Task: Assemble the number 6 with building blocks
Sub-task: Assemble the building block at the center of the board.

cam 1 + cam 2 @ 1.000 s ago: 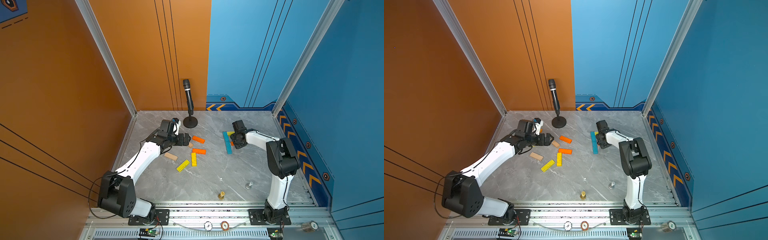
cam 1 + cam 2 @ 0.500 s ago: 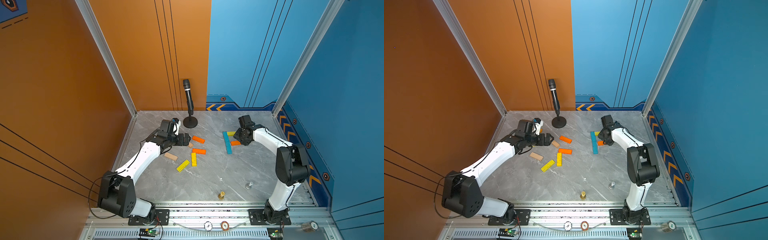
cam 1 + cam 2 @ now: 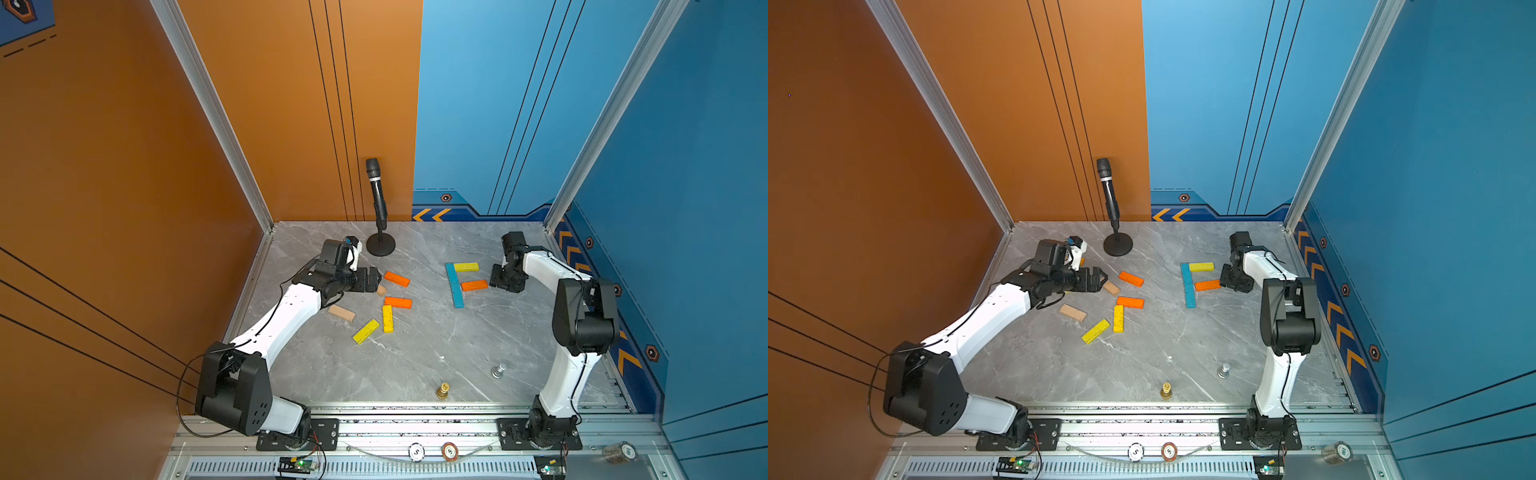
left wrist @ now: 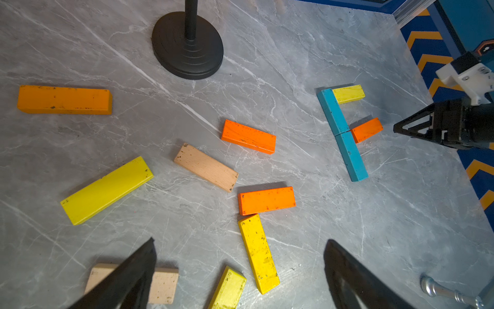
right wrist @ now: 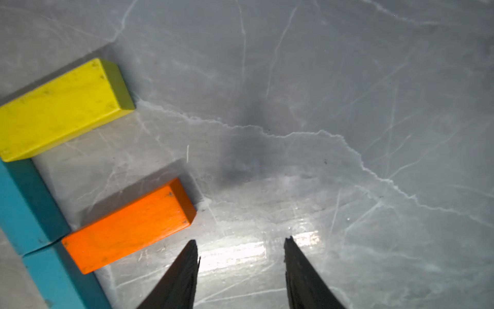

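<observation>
Status: jaws of the left gripper (image 4: 239, 239) are spread wide, nothing gripped; it is positioned over the loose bars. Jaws of the right gripper (image 5: 240, 240) are partly apart, with only bare grey marble tabletop (image 5: 347, 107) between them. It is set just beside the free end of the orange painted wooden bar (image 3: 473, 285), not touching.

Partial figure is laid on the right arm's side. The far blue painted wooden bar (image 3: 451, 274) and near blue painted wooden bar (image 3: 458, 297) are butted end to end in one line. A yellow painted wooden bar (image 3: 466, 267) is set square against the far end, touching. The orange bar is set square at the blue joint, touching.

Loose pile, per the left wrist view: three loose orange bars (image 4: 248, 136), three loose yellow bars (image 4: 258, 252), two plain tan wooden bars (image 4: 205, 167). One tan bar is partly hidden behind a left finger.

A black microphone on a round stand (image 3: 379, 245) is seen at the back. A small gold chess piece (image 3: 443, 390) and small silver chess piece (image 3: 498, 370) are seen near the front edge, well apart from the bars.
</observation>
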`<action>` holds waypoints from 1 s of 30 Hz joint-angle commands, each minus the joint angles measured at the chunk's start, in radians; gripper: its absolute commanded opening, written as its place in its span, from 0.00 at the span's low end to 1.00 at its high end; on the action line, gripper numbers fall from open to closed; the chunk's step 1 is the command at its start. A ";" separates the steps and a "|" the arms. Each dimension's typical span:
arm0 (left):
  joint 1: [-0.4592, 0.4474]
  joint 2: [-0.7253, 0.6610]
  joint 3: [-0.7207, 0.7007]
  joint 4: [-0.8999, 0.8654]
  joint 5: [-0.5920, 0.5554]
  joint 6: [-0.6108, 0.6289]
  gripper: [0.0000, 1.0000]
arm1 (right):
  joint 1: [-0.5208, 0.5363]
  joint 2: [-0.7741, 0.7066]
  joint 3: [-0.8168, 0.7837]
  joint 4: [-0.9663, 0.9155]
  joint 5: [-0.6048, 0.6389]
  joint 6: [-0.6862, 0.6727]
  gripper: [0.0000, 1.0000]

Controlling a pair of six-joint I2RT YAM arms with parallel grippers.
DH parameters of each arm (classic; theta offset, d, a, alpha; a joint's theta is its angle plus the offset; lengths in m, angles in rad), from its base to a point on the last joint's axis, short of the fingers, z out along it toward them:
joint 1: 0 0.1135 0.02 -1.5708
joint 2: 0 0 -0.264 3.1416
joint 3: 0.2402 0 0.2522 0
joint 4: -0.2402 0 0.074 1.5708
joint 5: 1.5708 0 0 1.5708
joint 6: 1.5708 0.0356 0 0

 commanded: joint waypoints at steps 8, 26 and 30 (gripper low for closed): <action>-0.010 0.003 0.012 -0.026 -0.015 0.027 0.98 | -0.018 0.107 0.128 -0.098 -0.005 -0.232 0.55; -0.013 0.018 0.014 -0.027 -0.011 0.030 0.98 | -0.017 0.222 0.263 -0.221 -0.011 -0.343 0.62; -0.013 0.022 0.016 -0.027 -0.004 0.027 0.98 | -0.017 0.217 0.255 -0.229 -0.028 -0.337 0.63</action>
